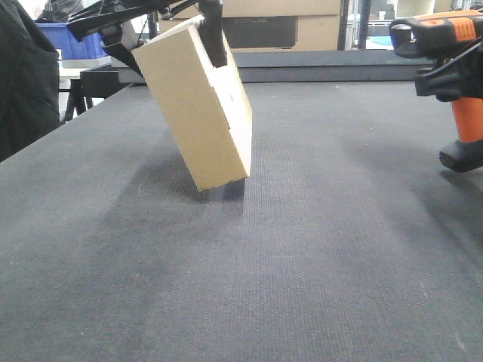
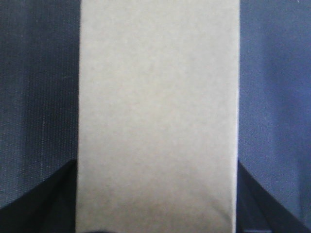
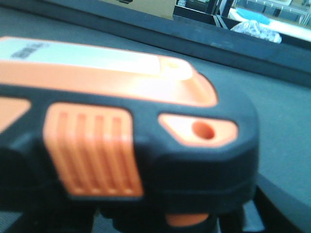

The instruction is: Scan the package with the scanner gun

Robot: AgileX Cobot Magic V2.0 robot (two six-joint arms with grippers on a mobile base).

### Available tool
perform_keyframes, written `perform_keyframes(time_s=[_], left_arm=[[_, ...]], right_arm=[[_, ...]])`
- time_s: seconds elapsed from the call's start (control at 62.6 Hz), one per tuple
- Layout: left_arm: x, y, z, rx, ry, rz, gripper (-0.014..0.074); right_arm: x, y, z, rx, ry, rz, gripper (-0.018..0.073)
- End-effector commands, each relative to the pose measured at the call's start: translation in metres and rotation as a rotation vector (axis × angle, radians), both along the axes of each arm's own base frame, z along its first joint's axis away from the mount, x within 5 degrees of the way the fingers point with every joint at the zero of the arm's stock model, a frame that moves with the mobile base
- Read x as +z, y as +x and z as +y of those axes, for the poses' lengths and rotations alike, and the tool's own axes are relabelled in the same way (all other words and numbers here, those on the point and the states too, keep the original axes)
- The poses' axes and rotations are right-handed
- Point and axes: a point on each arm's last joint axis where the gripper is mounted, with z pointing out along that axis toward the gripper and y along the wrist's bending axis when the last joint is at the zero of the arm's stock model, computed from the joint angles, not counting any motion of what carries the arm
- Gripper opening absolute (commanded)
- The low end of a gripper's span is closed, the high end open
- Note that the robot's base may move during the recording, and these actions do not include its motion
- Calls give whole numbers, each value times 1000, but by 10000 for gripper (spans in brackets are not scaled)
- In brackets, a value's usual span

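Observation:
The package (image 1: 195, 105), a plain brown cardboard box, hangs tilted above the dark mat (image 1: 302, 249), with its lower corner close to the surface. My left gripper (image 1: 170, 41) is shut on its upper end, one black finger (image 1: 215, 34) on each side. In the left wrist view the package (image 2: 158, 111) fills the middle, and the dark fingers (image 2: 39, 204) press its two edges. At the right edge the scanner gun (image 1: 456, 45), black head over an orange handle, stands off the mat in my right gripper (image 1: 451, 79). The scanner gun (image 3: 131, 131) fills the right wrist view; its head points left toward the package.
Larger brown cartons (image 1: 279, 26) with a dark panel stand behind the table's raised back edge (image 1: 339, 72). A blue bin (image 1: 72, 38) sits at the back left, and a dark garment (image 1: 26, 83) hangs over the left side.

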Motion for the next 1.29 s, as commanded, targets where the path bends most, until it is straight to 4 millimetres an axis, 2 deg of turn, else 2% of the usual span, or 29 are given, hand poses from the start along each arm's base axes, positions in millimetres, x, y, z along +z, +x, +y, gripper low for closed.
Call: perform_keyframes(time_s=[0.0,0.096,0.431,0.719,1.006,1.134,1.214,1.278], left_arm=[[5,-2,0,1,-8,-10,-111],[4,-3,0,1,-6,8,-111],[2,-8,1,2,7,68,-111],[0,-11,3,1,26,103,-111],[2,-12,1,1,-2,105,-111],[3,-11,1,2,-7,97,-111],[3,-10,0,2,-13,85,-111],[4,-9,0,2,-20,73,-111]], right_arm=[[13,0,-4,-26,-73,-87,-153],[13,0,-6,-38,-124,-80,-153],[22,0,-10,-86,-129,-173,-153],[22,0,-10,-88,-128,-176,-153],[10,3,-10,-84,-189,-118,-153],[10,3,-10,-86,-192,-126,-153],[12,3,-11,-95,-159,-149,-153],[13,3,-11,-109,-59,-179,-153]])
